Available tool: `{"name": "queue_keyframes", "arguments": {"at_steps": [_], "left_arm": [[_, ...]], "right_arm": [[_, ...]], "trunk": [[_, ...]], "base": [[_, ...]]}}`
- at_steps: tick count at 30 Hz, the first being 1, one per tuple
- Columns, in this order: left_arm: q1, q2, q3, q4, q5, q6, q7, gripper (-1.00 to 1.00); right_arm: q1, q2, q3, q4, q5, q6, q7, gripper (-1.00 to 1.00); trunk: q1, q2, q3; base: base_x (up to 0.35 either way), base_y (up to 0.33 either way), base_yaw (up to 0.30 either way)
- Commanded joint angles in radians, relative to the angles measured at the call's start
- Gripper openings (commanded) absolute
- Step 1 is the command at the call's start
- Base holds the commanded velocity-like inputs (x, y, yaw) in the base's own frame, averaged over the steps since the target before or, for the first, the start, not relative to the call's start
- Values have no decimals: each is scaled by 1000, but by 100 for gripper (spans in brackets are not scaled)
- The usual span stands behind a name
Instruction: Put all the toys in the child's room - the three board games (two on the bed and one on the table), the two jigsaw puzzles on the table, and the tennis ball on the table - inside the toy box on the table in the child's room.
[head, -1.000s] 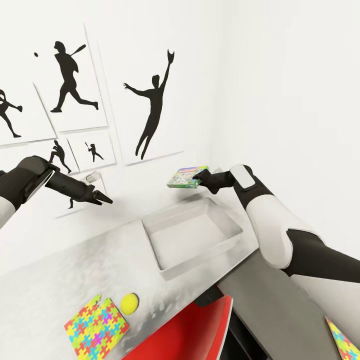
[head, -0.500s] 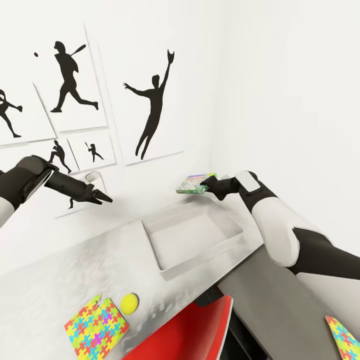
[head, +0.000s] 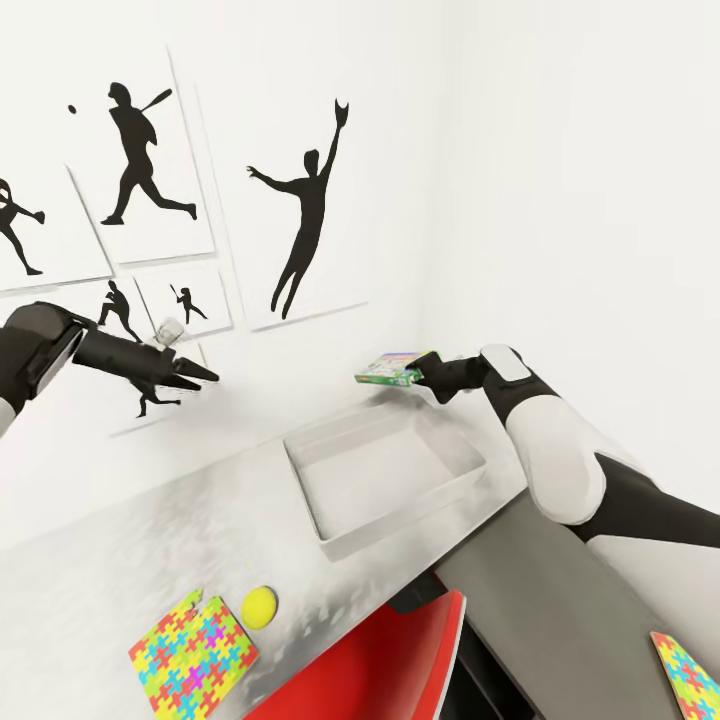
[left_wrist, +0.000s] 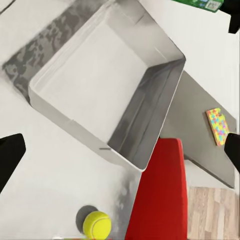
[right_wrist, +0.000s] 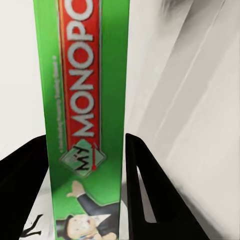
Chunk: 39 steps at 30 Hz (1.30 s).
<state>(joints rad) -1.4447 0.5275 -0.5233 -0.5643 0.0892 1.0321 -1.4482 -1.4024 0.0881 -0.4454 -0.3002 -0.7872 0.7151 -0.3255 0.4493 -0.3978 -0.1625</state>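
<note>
My right gripper (head: 424, 371) is shut on a green Monopoly board game (head: 389, 368), holding it roughly level in the air above the far rim of the toy box (head: 449, 482). The right wrist view has the game's green edge (right_wrist: 85, 115) clamped between the two black fingers (right_wrist: 150, 185). My left gripper (head: 203, 373) hangs open over the table's left part with nothing in it; its wrist view looks down into the empty toy box (left_wrist: 145, 120). On the table's near side lie the yellow tennis ball (head: 259, 605) and a colourful jigsaw puzzle (head: 193, 650).
A red chair (head: 370, 660) stands tucked against the table's front edge. A second jigsaw puzzle (head: 690, 675) lies on a grey surface at the lower right. The table sits in a corner, with walls with silhouette posters (head: 305, 205) close behind it.
The right arm has carried the board game a little to the right and turned it flatter. The left gripper has risen and drawn back slightly to the left.
</note>
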Motion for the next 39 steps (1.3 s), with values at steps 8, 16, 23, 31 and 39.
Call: {"name": "queue_keyframes", "arguments": {"at_steps": [8,16,23,31,39], "left_arm": [[-9,16,180,1,6,4,40,100],[-10,23,373,1,6,5,219,100],[-6,23,414,1,6,5,257,100],[-2,23,416,1,6,5,259,100],[-1,23,416,2,7,4,256,100]], "right_arm": [[0,10,-20,-3,-8,-11,-75,-100],[5,11,-23,-1,-13,-41,-88,-100],[35,9,-28,2,-18,-82,-89,-100],[50,5,-28,21,-22,-126,-98,-100],[65,10,-54,68,-65,-174,-101,-100]], "trunk": [[1,-2,-2],[1,-2,-2],[1,-2,-2],[1,-2,-2],[1,-2,-2]], "base": [[0,0,0],[0,0,0],[0,0,0],[0,0,0],[0,0,0]]}}
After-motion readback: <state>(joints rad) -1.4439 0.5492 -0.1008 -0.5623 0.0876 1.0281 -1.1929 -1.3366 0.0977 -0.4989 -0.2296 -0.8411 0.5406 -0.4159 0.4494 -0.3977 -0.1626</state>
